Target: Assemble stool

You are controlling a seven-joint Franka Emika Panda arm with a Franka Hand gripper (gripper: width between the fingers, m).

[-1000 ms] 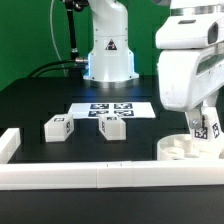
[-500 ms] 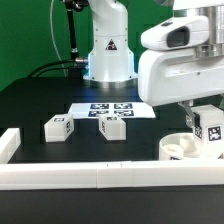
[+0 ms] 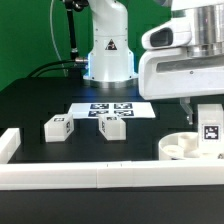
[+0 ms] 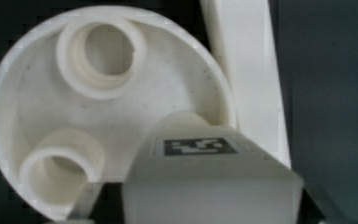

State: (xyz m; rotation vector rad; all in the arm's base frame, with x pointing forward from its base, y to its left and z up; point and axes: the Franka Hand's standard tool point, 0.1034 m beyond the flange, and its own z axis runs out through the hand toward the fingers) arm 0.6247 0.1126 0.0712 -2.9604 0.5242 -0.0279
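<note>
While the gripper [image 3: 208, 118] is hanging over the exterior view's right end of the black table [image 3: 40, 100], it is clamping one white leg [image 3: 210, 132] between its fingers. The leg is sitting upright and showing its square tag to the camera.

- The white rails are acting as a low fence. The front rail [image 3: 100, 176] is running along the near edge, and the side rail [image 3: 8, 144] is closing the exterior view's left end. All the parts are lying inside them.
- The seat [image 3: 180, 147] is lying flat just behind the front rail, directly under and beside the held leg. I cannot tell whether leg and seat are touching.
- In the wrist view the seat [image 4: 78, 110] is showing two round holes, both empty. The leg [image 4: 202, 150] is sitting over the disc near its rim, and a rail [image 4: 247, 50] is running just beside the seat.
- The first loose leg [image 3: 57, 128] and the second loose leg [image 3: 111, 126] are lying near each other, well apart from the seat, towards the exterior view's left.
- The marker board [image 3: 112, 108] is lying flat just behind the second loose leg, in front of the robot base [image 3: 108, 50].
- The bulky white arm housing [image 3: 185, 65] is blocking the sight of the fingers' upper parts, and the front rail is hiding the seat's lower edge.
</note>
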